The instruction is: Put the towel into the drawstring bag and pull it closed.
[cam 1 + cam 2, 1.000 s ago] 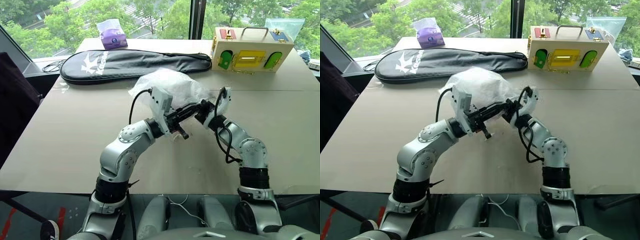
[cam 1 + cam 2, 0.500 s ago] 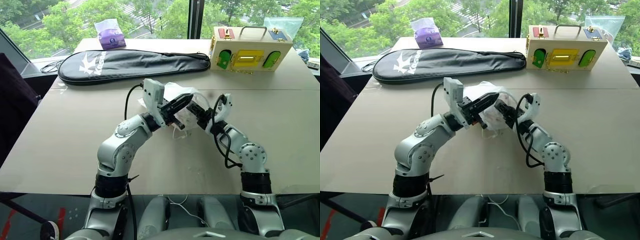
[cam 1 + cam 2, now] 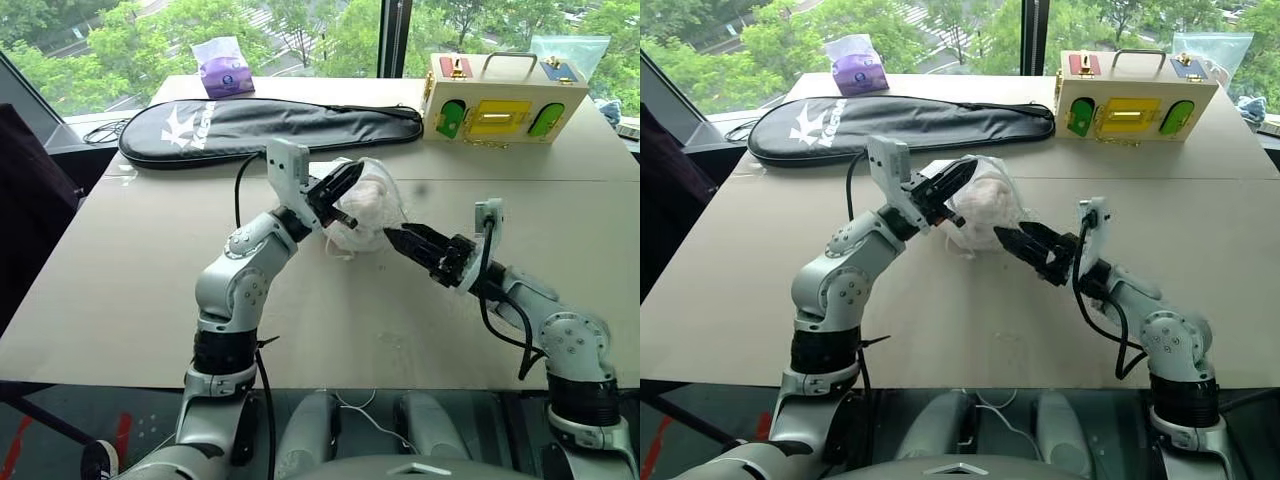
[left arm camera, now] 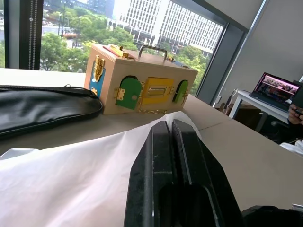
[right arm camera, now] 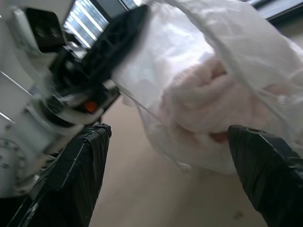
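The drawstring bag point(image 3: 372, 188), thin crinkly white, hangs bunched just above the table's middle. The off-white towel point(image 3: 366, 208) shows through it as a rounded lump inside. My left gripper point(image 3: 349, 173) is shut on the bag's upper edge and points up and to the right. In the left wrist view, the shut left gripper point(image 4: 168, 124) has bag fabric point(image 4: 71, 175) spread beside it. My right gripper point(image 3: 393, 235) stands open just right of the bag, apart from it. The right wrist view has that gripper's fingers point(image 5: 80, 165) spread wide on either side of the towel point(image 5: 208, 104).
A long black racket case point(image 3: 270, 125) lies behind the bag. A wooden box point(image 3: 500, 100) with coloured doors stands at the back right. A purple packet point(image 3: 225, 70) sits at the back left. The beige table point(image 3: 120, 290) is bare at the front.
My right gripper opened, let go of the bag and drew back to the right. My left gripper rose slightly with the bag. The bag went from puffed out to bunched around the towel.
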Robot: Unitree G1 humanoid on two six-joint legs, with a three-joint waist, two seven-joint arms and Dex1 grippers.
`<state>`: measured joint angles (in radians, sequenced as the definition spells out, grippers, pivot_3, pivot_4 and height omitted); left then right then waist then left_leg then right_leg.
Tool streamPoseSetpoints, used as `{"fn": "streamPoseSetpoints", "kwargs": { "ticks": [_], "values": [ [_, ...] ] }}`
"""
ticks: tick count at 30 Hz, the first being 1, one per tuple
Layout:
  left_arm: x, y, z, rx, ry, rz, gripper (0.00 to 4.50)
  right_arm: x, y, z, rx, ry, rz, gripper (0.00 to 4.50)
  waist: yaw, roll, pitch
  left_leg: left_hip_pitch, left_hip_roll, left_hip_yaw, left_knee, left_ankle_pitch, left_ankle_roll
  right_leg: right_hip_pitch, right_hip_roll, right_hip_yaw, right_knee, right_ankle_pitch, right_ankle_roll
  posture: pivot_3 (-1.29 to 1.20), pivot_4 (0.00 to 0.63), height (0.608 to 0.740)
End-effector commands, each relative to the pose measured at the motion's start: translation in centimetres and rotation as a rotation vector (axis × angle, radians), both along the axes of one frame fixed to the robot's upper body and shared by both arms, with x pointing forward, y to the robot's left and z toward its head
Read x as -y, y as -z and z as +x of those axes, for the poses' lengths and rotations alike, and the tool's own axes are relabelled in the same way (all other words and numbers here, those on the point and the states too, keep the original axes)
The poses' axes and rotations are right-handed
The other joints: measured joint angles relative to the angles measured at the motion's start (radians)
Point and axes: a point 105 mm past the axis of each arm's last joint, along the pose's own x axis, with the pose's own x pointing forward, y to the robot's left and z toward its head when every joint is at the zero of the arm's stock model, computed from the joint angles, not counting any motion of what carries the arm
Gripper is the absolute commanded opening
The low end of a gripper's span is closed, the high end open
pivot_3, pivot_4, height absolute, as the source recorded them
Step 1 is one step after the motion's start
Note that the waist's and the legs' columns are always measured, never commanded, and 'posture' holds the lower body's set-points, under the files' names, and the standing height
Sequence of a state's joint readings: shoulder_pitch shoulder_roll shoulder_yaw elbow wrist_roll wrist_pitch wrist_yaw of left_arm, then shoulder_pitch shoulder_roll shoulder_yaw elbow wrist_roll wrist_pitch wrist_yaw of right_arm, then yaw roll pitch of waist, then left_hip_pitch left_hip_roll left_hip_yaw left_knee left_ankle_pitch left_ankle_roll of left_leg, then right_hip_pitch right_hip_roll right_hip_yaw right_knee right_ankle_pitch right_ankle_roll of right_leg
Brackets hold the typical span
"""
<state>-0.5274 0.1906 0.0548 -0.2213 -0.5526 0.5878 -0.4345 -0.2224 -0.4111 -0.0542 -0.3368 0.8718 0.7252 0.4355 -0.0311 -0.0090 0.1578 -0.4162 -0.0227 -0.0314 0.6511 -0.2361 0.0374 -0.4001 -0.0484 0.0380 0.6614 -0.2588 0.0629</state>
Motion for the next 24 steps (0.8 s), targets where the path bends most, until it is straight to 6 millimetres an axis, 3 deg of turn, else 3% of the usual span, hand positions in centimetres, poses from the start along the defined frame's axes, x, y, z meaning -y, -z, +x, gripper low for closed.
{"fn": "streamPoseSetpoints", "kwargs": {
  "ticks": [1,5,16,19,24],
  "values": [
    [-0.3,-1.7,-0.2,0.061,0.0,-0.029,0.0,2.0,1.2,1.5,0.173,0.101,-0.259,4.18,0.002,-0.001,0.0,0.0,0.0,0.0,0.0,0.0,0.0,0.0,0.0,0.0,0.0,0.0,0.0,0.0,0.15,0.74],
    [0.0,-1.6,-0.3,0.059,0.012,-0.028,0.0,1.5,3.5,2.8,0.276,0.079,-0.493,4.18,-0.005,-0.001,0.001,0.001,0.001,0.0,0.0,0.0,0.0,0.0,0.001,0.001,0.001,0.0,0.0,0.0,0.15,0.74],
    [-0.3,-1.5,-0.4,0.062,0.002,-0.023,0.0,-0.2,4.0,6.0,0.318,0.152,-0.488,4.18,0.015,-0.003,0.002,0.0,0.0,0.0,0.0,0.003,-0.005,0.0,0.0,0.001,0.001,0.0,0.0,0.0,0.15,0.74],
    [-0.4,-1.5,-0.4,0.063,-0.005,-0.023,0.0,0.0,4.0,6.3,0.32,0.167,-0.498,3.35,0.018,-0.003,0.002,0.0,0.001,0.0,0.0,0.003,-0.005,0.0,0.0,0.0,0.001,0.0,0.0,0.0,0.15,0.74],
    [-0.4,-1.4,-0.4,0.058,-0.008,-0.028,0.0,0.5,3.6,6.6,0.313,0.216,-0.464,0.97,0.019,-0.003,0.002,0.0,0.0,0.0,0.0,0.003,-0.005,0.0,-0.001,0.001,0.0,0.0,0.0,0.0,0.15,0.74]
  ]
}}
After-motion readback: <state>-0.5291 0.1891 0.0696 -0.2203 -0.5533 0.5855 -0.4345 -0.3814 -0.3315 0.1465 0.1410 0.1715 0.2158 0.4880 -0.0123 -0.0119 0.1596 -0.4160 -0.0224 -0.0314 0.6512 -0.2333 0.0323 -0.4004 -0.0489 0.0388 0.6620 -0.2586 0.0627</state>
